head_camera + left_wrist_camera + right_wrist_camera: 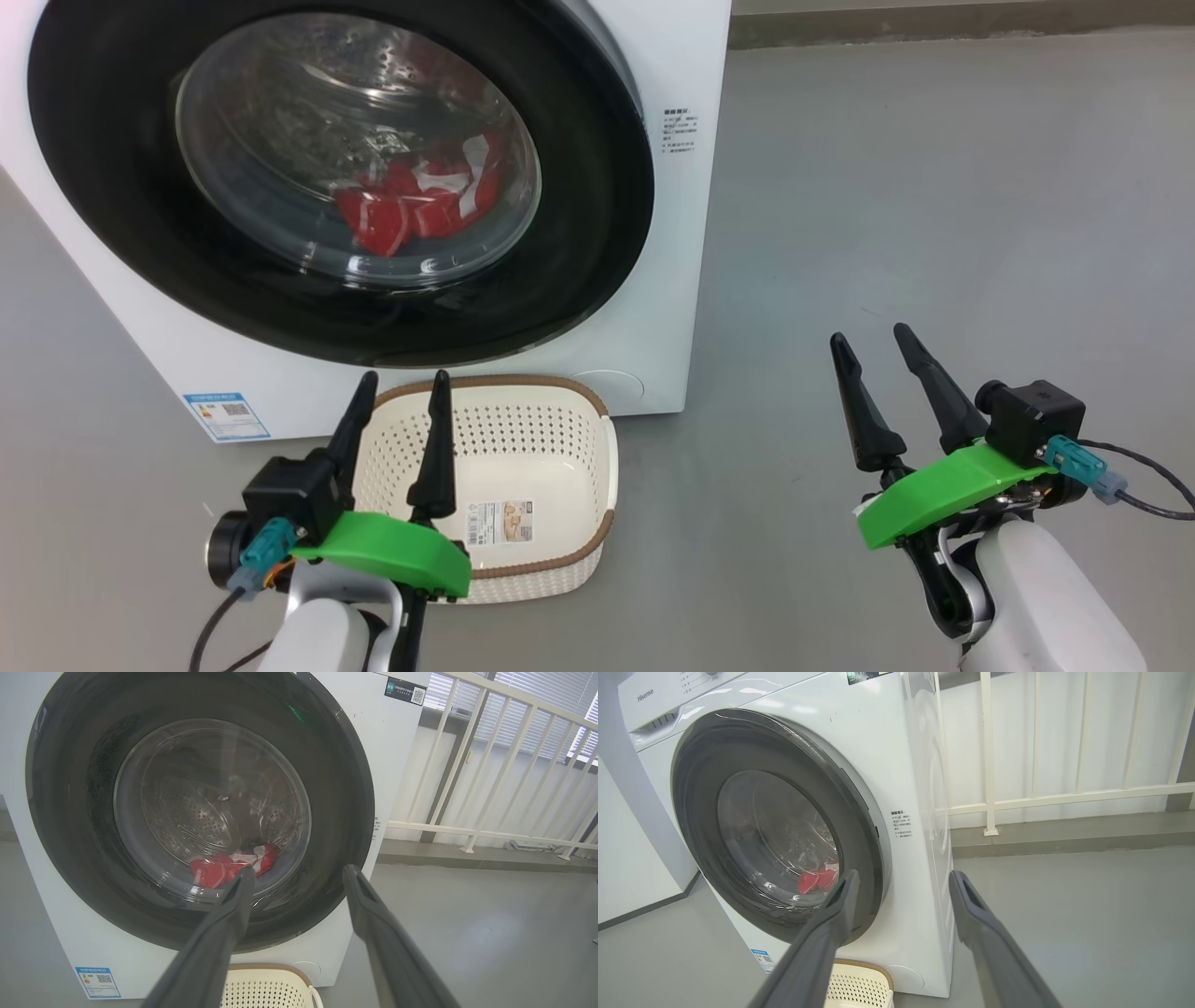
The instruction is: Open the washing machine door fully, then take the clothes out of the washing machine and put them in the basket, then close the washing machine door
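Red clothes (411, 210), shut black-rimmed door (597, 243)

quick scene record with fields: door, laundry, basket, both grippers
door: washing machine door shut against the washing machine
load: red clothes in the drum, seen through the glass
container: basket on the floor in front of the machine, no clothes in it
left: left gripper open, holding nothing, over the basket's left part in the head view
right: right gripper open, holding nothing, over bare floor
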Motion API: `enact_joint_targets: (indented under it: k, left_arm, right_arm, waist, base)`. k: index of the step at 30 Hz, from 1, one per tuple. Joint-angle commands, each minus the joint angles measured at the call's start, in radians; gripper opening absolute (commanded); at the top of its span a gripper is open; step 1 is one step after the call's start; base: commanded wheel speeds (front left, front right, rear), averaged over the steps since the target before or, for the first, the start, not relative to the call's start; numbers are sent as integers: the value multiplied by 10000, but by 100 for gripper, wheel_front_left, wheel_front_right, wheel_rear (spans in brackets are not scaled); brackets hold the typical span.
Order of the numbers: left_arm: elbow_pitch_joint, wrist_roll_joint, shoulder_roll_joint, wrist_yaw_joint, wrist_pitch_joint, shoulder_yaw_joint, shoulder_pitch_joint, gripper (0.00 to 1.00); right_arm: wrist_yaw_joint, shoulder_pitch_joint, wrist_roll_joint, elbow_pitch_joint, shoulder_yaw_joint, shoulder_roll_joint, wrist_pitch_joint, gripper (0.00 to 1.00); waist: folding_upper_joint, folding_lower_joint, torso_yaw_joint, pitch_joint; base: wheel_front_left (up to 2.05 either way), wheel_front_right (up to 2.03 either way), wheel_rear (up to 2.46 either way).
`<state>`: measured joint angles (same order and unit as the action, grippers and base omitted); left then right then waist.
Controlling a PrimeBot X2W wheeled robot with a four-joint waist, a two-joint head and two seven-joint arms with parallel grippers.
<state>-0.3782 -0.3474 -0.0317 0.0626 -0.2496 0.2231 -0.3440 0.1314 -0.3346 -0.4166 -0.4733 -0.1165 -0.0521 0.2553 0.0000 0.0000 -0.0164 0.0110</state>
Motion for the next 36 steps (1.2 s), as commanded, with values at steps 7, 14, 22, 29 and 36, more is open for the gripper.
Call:
enact_joint_targets:
  k: [7,14,22,29,36]
  left_arm:
    - [227,130,-185,114,-122,-348,-380,100]
    - [309,185,-185,89,-122,-360,-425,100]
    - [518,209,-185,117,-122,-286,-544,100]
    - [897,266,-185,183,-122,-145,-671,100]
    - [1204,235,-185,194,-122,-56,-811,100]
  right_arm:
    - [-7,-494,144,136,-163,18,65,100]
    - [-7,-589,186,217,-55,18,65,100]
    - [-7,-801,262,309,108,18,65,100]
    - [-7,-1072,412,469,311,18,65,100]
    - [-7,-1583,448,471,414,18,65,0]
  waist:
    - [0,0,1,80]
    - [0,0,26,279]
    - [0,0,127,660]
    - [0,0,262,1136]
    - [0,0,378,1652]
  base:
    - [0,0,0]
    - [0,0,0]
    - [0,0,0]
    - [0,0,0]
    - [0,0,0]
